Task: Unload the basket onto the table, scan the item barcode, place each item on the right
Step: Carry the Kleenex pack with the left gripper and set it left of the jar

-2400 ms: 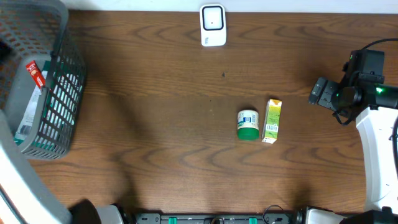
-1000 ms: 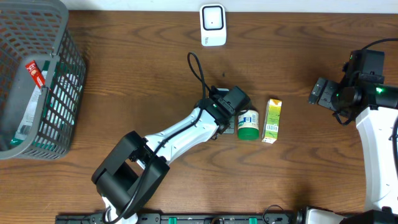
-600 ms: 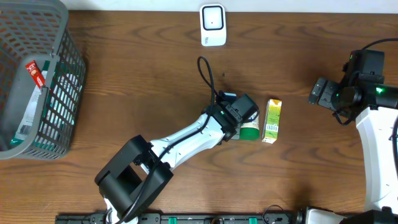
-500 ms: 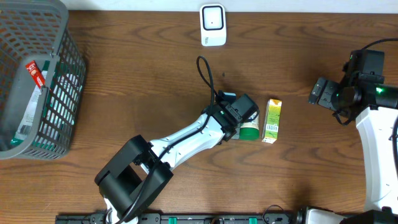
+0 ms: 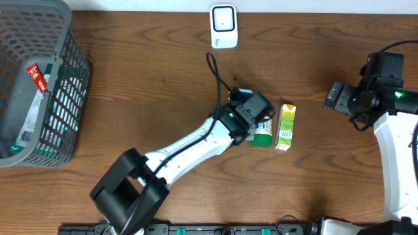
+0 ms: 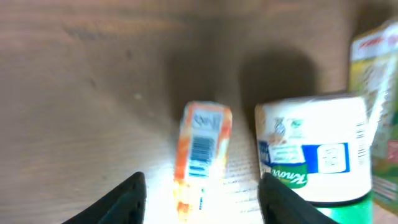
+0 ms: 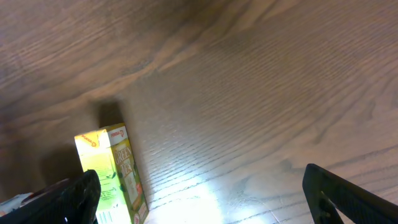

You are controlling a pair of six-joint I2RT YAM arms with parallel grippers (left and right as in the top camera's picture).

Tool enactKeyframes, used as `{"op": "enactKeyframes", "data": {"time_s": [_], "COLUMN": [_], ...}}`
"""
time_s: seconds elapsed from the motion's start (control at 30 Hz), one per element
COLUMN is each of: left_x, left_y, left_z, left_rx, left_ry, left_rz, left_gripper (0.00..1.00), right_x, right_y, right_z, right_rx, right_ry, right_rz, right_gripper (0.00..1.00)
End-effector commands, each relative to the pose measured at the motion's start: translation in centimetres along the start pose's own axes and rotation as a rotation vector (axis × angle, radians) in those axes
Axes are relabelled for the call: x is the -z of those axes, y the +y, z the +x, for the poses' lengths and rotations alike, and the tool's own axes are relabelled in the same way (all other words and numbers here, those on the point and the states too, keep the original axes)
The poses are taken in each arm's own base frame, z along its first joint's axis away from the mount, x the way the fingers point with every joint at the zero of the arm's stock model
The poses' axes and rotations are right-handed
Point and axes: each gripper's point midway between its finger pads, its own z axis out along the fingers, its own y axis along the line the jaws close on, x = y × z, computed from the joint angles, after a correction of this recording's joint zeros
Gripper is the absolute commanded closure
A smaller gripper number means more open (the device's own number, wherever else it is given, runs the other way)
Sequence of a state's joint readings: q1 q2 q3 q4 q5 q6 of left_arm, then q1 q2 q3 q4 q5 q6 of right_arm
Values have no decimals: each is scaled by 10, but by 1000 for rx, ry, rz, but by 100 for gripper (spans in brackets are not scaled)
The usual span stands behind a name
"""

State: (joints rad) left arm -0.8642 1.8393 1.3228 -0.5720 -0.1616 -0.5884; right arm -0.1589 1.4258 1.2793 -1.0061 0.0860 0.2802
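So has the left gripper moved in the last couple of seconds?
Yes. The left gripper came in from over the basket and now hangs over the green-capped jar, left of the yellow carton, which stayed put.

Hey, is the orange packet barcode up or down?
Barcode up. In the left wrist view the orange packet lies on the table with its barcode facing the camera, loose between the spread fingers of the left hand.

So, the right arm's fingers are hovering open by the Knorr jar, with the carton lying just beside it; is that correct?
Not quite: the overhead view shows it is the left arm's fingers that hover open by the Knorr jar, not the right's. The carton does lie just beside the jar.
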Motion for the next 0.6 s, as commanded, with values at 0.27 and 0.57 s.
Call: {"op": "enactKeyframes", "data": {"time_s": [0.27,0.57], "left_x": [4,-35], "left_y": [84,73], "left_z": [-33,-2], "left_rx": [119,39], "left_ry": [11,180], "left_rz": [-131,-40], "left_gripper": [93,93], "right_x": [2,2], "right_y": [-3,-3], "right_z": [-2,-2], "right_rx": [4,4], "right_ry": [-10,-10], "right_rz": [10,10], "right_gripper": [1,1]}}
